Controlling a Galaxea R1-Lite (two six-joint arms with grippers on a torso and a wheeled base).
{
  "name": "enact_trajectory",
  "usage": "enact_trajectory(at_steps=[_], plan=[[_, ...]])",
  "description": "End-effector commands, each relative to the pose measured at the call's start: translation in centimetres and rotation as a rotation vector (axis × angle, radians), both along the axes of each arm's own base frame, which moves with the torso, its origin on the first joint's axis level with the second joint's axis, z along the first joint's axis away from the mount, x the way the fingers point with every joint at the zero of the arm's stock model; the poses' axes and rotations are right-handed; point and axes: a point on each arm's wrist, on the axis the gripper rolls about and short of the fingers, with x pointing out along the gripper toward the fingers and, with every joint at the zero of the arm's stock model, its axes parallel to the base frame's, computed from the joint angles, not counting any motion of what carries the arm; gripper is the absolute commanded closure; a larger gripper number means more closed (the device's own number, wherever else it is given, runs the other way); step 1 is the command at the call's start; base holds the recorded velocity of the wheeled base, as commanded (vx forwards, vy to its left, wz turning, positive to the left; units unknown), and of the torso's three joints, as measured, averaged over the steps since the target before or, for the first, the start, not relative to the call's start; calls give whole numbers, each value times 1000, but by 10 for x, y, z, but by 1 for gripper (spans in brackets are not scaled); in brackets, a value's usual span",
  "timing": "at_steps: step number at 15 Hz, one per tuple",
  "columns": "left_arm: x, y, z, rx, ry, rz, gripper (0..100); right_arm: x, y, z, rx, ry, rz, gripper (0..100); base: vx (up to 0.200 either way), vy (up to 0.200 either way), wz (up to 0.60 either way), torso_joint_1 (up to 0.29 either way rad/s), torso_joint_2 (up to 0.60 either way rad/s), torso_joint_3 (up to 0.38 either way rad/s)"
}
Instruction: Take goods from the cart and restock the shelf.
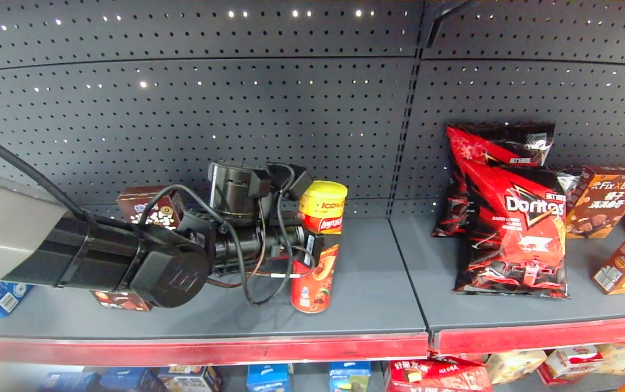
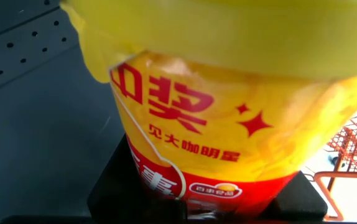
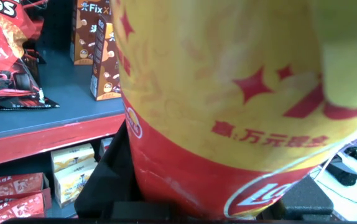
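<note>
The can (image 1: 320,218), a tall round tube in a glossy red-and-yellow wrapper with a yellow plastic lid, stands upright on the grey metal shelf (image 1: 372,294), long axis vertical and lid up. The left gripper's (image 1: 312,253) black fingers (image 1: 324,243) are clamped on its sides at about mid-height. A second can (image 3: 228,124) with a similar print is squeezed between the right gripper's (image 3: 203,199) black fingers (image 3: 104,180), out in front of the shelf's red edge; which way its long axis runs I cannot tell.
</note>
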Motion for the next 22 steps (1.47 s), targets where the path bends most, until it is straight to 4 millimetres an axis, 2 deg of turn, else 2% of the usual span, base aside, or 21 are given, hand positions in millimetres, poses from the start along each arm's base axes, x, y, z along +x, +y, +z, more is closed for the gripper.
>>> enact_trajectory(at_steps=[1,11,12,17,22], plan=[[0,0,-2,5,9,0,100,0,0,0,0,3,0,100,0,0,0,0,0,0],[-1,1,-3,11,7,-2,100,1,0,-1,0,5,0,100,0,0,0,0,0,0],[-2,1,-5,11,9,-2,0,1,0,0,0,3,0,100,0,0,0,0,0,0],[-4,2,-4,2,6,1,0,0,0,0,0,2,0,100,0,0,0,0,0,0],[-15,10,2,0,3,4,0,-1,0,2,-2,-9,0,100,0,0,0,0,0,0]])
